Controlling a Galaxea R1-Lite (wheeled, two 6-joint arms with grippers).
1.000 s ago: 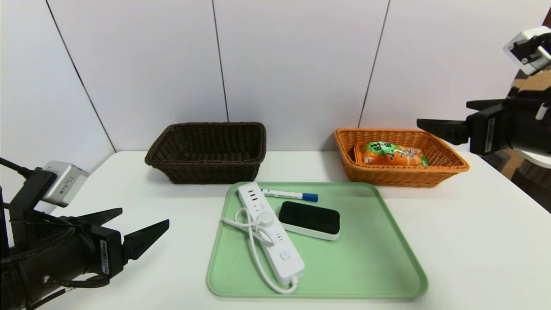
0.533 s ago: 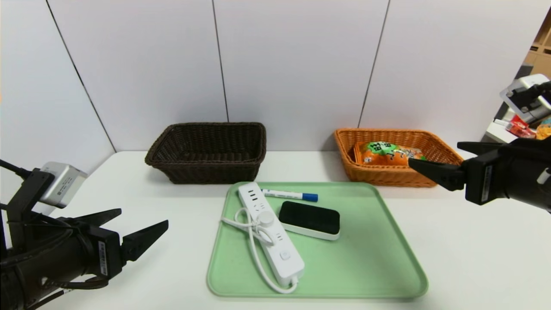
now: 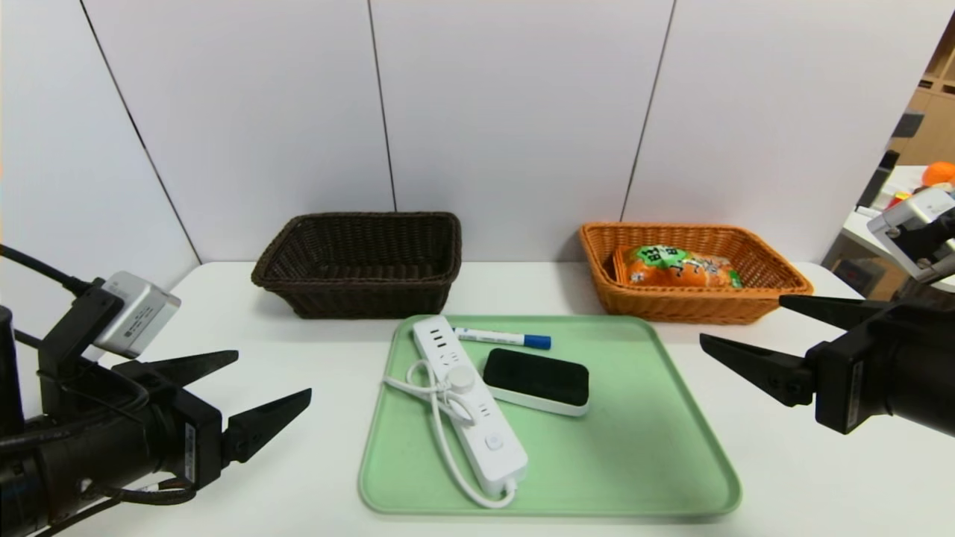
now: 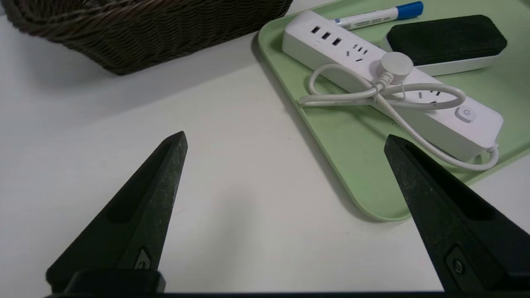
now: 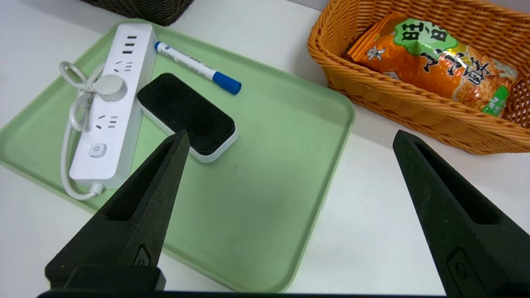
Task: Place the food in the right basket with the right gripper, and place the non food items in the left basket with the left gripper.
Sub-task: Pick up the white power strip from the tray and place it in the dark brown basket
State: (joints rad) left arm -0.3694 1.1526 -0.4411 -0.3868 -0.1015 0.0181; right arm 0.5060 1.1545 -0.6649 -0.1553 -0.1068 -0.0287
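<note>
Both empty, but the right tool has dropped beside the tray.

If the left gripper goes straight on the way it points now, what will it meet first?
The left gripper, open and empty, points toward the green tray. It would probably meet the tray's near edge first, then the white power strip on it; depth is hard to judge.

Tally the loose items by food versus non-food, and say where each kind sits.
Food: 1, the snack bag, in the orange basket.
Non-food: 3, the power strip, eraser and marker, all on the green tray.
Total: 4.
</note>
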